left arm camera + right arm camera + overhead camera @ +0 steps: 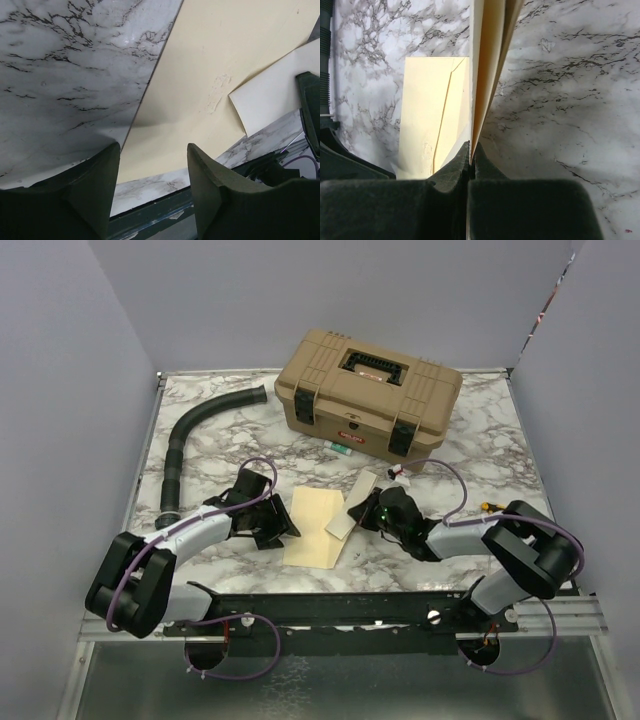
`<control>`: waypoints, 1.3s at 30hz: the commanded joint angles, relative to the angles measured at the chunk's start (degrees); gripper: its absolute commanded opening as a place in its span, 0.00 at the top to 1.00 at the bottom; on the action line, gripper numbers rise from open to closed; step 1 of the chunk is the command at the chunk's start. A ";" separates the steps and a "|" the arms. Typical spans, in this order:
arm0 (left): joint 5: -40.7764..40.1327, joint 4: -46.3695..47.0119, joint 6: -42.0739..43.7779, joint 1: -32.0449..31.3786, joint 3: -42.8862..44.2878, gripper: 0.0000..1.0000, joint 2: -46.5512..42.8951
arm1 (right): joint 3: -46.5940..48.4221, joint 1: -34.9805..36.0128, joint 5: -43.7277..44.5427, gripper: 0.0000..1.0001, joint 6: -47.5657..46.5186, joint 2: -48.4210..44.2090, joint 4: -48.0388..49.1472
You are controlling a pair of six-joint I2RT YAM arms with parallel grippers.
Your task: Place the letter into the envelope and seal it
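The pale yellow envelope (312, 528) lies flat on the marble table between the arms. It also shows in the left wrist view (210, 85) and the right wrist view (427, 115). My right gripper (362, 512) is shut on the letter (352, 500) and holds it tilted on edge over the envelope's right side. In the right wrist view the letter (487, 60) runs edge-on up from the shut fingertips (472, 148). My left gripper (283, 525) is open and empty. Its fingers (95, 185) straddle the envelope's left edge near the front corner. The letter shows paler in the left wrist view (272, 95).
A tan toolbox (365, 390) with black latches stands at the back. A black corrugated hose (190, 445) curves along the left side. A small green-and-white item (343, 448) lies in front of the toolbox. The black front rail (400, 605) runs along the near edge.
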 commanded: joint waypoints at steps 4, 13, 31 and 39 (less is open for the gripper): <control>-1.73 0.37 0.50 0.01 -2.41 0.43 2.12 | -0.01 1.23 -1.38 1.00 -3.67 2.74 3.58; -2.18 1.40 -1.14 -0.08 -2.40 0.50 2.18 | 4.62 4.79 3.19 1.00 -4.92 2.61 -4.80; -3.91 5.22 -9.65 -0.04 -5.39 0.69 -1.55 | 3.08 4.80 -13.77 1.00 18.10 6.07 0.75; -6.13 7.30 0.28 0.05 -0.31 0.60 -3.48 | 7.47 3.63 -14.99 1.00 15.91 6.69 -11.38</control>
